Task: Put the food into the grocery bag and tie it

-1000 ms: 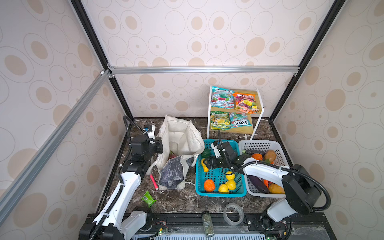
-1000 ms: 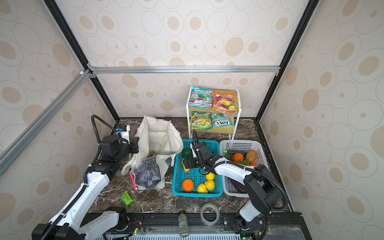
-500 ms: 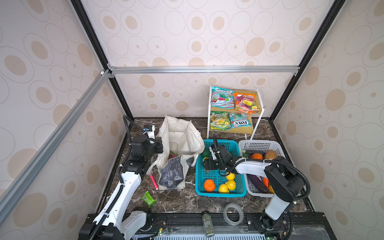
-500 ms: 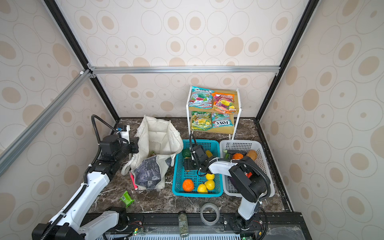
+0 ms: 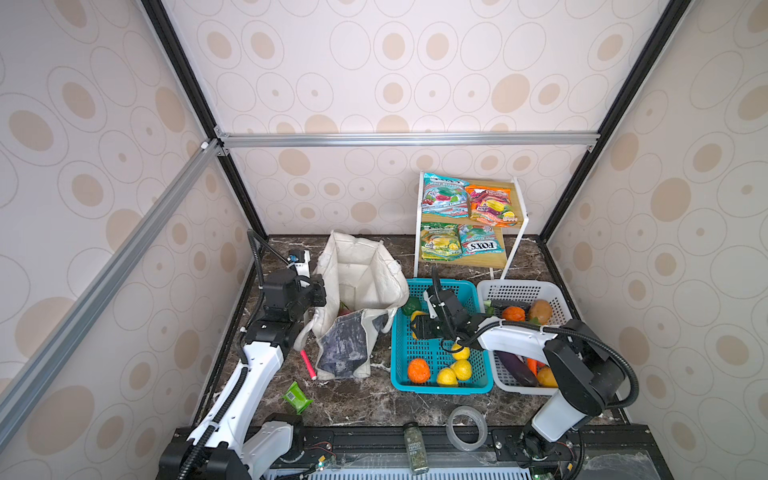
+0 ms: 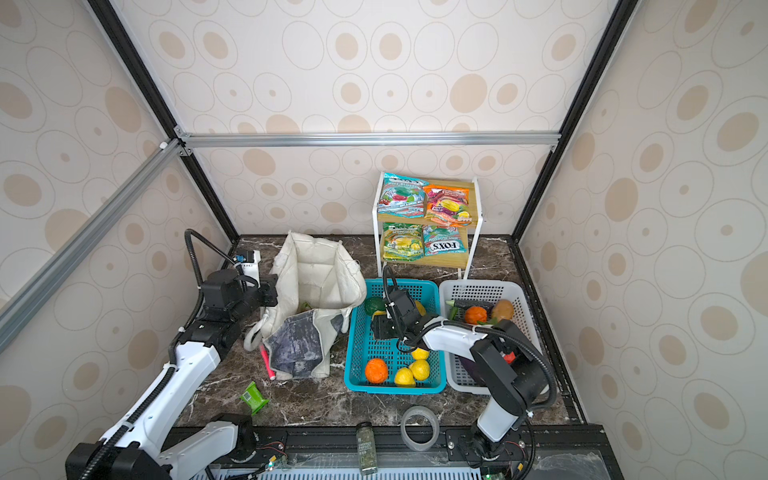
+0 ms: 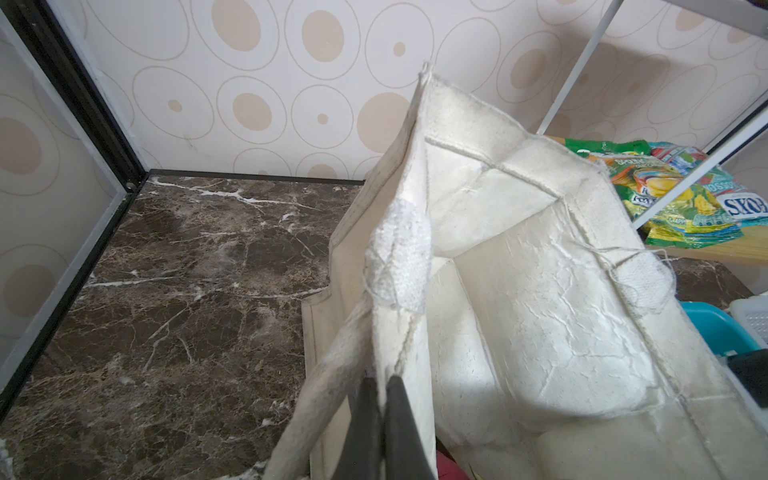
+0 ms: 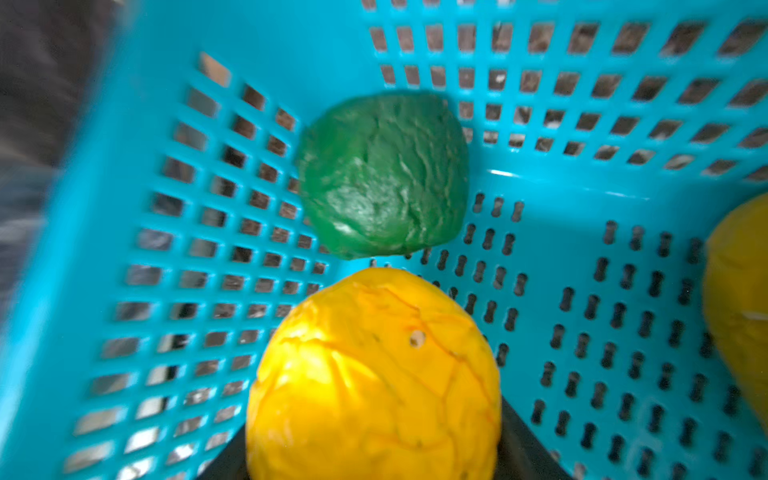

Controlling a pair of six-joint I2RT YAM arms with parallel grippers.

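The grocery bag (image 5: 361,282) (image 6: 320,274) stands open at the left, and a bit of food shows at its bottom. My left gripper (image 5: 320,291) (image 6: 272,293) (image 7: 380,386) is shut on the bag's near rim beside a strap handle. My right gripper (image 5: 417,326) (image 6: 380,326) (image 8: 374,449) is low in the teal basket (image 5: 440,388), its fingers pressed on both sides of a yellow fruit (image 8: 374,374). A green fruit (image 8: 382,174) (image 5: 409,305) lies just beyond, in the basket's corner. An orange fruit (image 5: 417,370) and yellow lemons (image 5: 461,368) lie at the basket's front.
A white basket (image 5: 519,286) with more vegetables stands right of the teal one. Candy packets (image 5: 478,249) lie on the shelf rack behind. A tape roll (image 5: 465,428), a spice jar (image 5: 415,453), a green packet (image 5: 297,397) and a pink stick (image 5: 307,365) lie near the front.
My right gripper's jaws have narrowed round the yellow fruit, and its arm has shifted a little. The left arm and the bag have not moved.
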